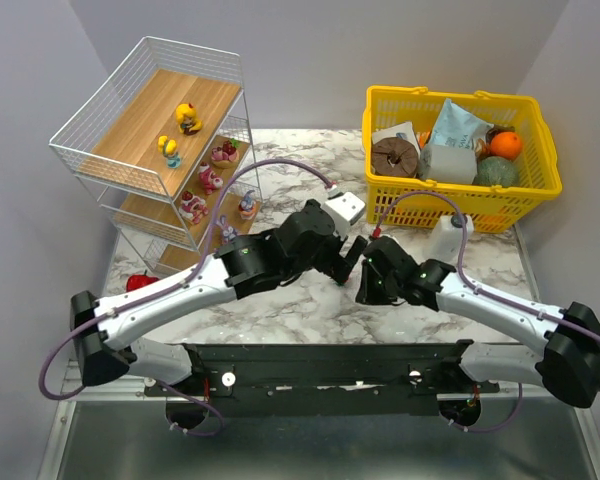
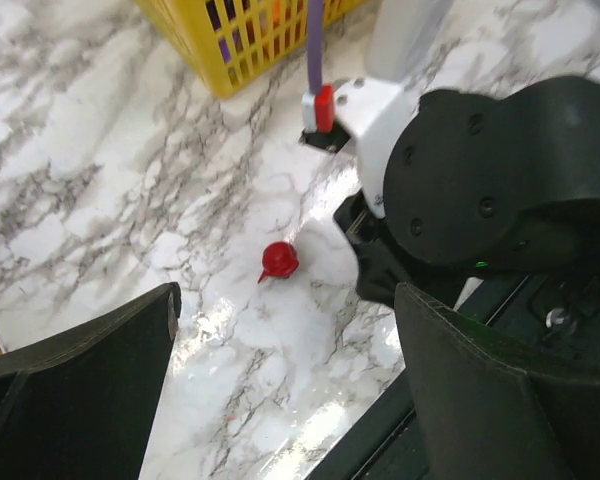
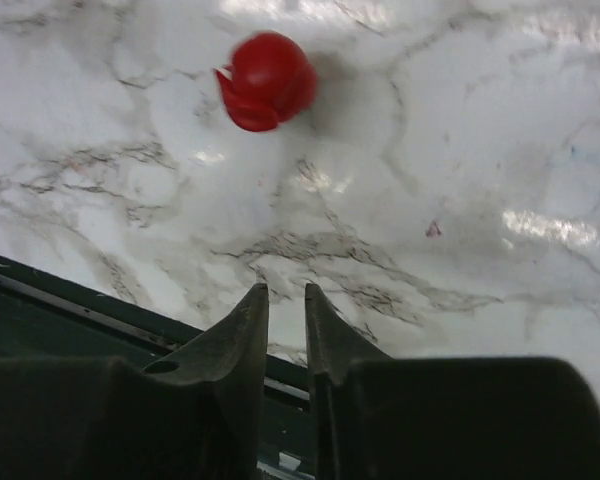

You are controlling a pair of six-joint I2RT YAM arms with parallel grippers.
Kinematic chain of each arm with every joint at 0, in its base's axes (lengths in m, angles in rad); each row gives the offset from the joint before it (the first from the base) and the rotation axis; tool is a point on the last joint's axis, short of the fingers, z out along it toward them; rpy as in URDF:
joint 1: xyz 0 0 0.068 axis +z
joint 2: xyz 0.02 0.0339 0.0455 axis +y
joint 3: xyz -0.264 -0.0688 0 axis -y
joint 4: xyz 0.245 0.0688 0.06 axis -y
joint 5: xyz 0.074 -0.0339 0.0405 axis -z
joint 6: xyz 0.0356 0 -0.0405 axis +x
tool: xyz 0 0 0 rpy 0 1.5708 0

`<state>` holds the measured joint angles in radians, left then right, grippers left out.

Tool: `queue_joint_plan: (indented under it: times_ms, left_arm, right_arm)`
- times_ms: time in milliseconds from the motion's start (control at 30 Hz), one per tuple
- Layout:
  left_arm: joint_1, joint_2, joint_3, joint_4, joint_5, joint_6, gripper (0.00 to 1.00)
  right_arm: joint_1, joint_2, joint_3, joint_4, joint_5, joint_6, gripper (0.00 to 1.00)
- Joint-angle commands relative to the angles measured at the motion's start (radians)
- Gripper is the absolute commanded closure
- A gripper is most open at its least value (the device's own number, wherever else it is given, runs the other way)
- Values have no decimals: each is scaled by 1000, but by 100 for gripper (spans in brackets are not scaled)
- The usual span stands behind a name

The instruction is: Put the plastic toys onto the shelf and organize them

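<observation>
Plastic toys, small red piece [image 3: 270,80]: lies loose on marble table [image 3: 460,200], untouched, just ahead of right gripper [image 3: 286,300]. Fingers [image 3: 248,320] of right gripper: drawn nearly together, only a thin slit between, nothing in it; tips over the near edge of the table. Left gripper [image 2: 285,300]: fingers [image 2: 90,380] spread wide, empty, hovers over the same small red piece, framed between both fingers in the left wrist view. Both grippers: nose to nose at mid-table in the top view; touching or apart, cannot tell. Farther out, left: shelf [image 1: 140,100], white wire with wooden boards, carries the other toys. Two yellow ducks [image 1: 187,117] on top board; pink figurines [image 1: 209,178] and purple ones [image 1: 247,207] on boards below, exact tier hard to tell. Larger red item [image 1: 140,283]: on table beside shelf foot, partly hidden by left arm. Far right: yellow basket [image 1: 450,95], filled with groceries.
</observation>
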<state>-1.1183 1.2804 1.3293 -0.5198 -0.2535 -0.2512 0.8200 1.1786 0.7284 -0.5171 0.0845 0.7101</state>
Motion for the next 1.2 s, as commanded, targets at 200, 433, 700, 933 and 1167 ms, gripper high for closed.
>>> queue_joint_plan:
  times_ms: [200,433,700,933,1167]
  left_arm:
    - [104,155,-226,233,253,96,14]
    - [130,249,-297,369,336,205,10]
    - [184,433,-203,366,459,221,26]
    - [202,459,-231,365,490,244,36]
    - [209,491,-240,377,520,245,44]
  right_arm:
    - [-90,-97,-55,-205,3,223,59]
    - [-110,-235,-41,-314,30,218,45]
    - [-124,-313,8,-416,72,210,39]
    - [-130,-336,12,-431,86,226,39]
    - [-133,-321,16,-436,95,221,39]
